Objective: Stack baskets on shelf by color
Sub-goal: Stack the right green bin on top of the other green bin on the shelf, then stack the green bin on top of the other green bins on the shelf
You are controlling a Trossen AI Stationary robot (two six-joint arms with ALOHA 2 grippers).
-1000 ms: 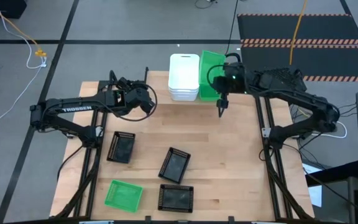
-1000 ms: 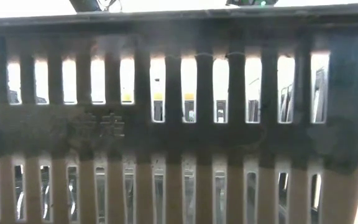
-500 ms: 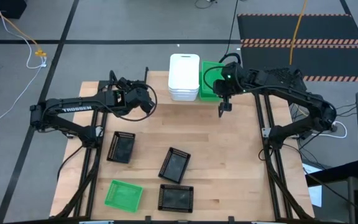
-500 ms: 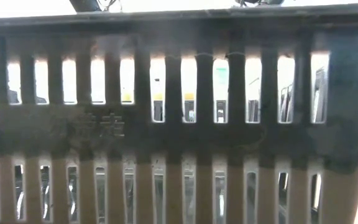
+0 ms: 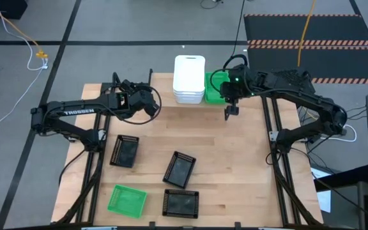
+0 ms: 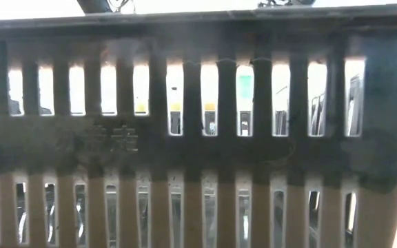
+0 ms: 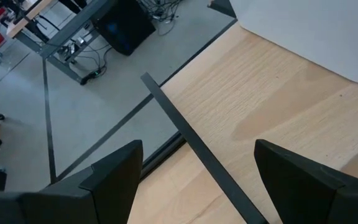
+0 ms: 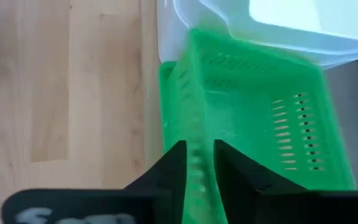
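Slotted green basket (image 8: 247,118) wall is being released by the right gripper (image 8: 197,163) (far rim cut off), left gripper (image 7: 197,180) gaping wide.

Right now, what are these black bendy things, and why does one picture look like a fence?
Those are two robot arms at a wooden table. One camera looks down from above. There, the right gripper is letting go of the wall of a green basket at the back of the table, next to a stack of white baskets. The close-up of that green basket comes from a camera on that arm's wrist. The left gripper is open and holds nothing; its own camera sees bare wood and the floor. Three black mesh baskets and another green one lie at the front. The "fence" is a black basket's slotted wall right in front of the low camera.
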